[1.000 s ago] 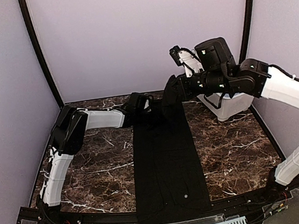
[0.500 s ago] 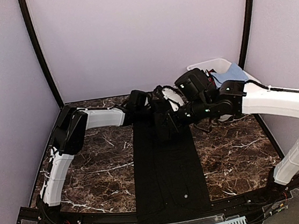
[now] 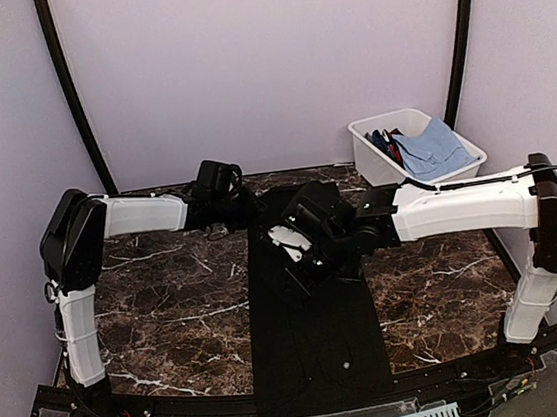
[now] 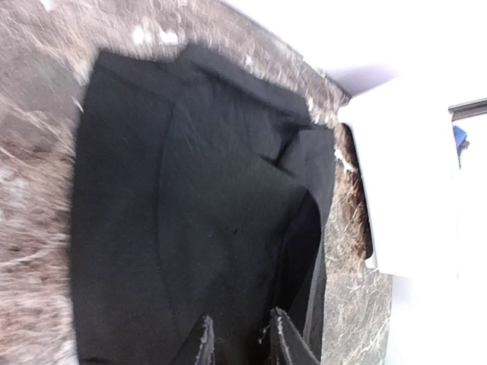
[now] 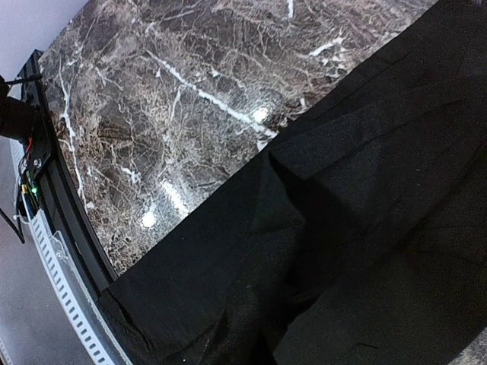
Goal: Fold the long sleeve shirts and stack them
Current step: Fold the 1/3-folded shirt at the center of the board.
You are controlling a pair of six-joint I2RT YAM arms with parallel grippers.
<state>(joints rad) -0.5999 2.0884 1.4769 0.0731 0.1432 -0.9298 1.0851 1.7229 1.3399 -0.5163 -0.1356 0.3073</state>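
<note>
Where the black shirt (image 3: 318,335) lies as a long strip on the marble table (image 3: 179,310), a white speck (image 3: 347,366) near its near hem is too small to read. Mid-strip, the right gripper (image 3: 303,266) pinches a raised fold; at the far end, the left gripper (image 4: 240,342) stands slightly parted.

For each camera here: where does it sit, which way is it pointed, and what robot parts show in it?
Top external: above and behind the bases, looking down at the marble table, black shirt and white bin; left arm and right arm show.
Left wrist: looks over the shirt's folded end toward the bin; left tool tips at bottom edge.
Right wrist: close over shirt and table; no robot part clearly shows.
Shared: all three see the shirt.
</note>
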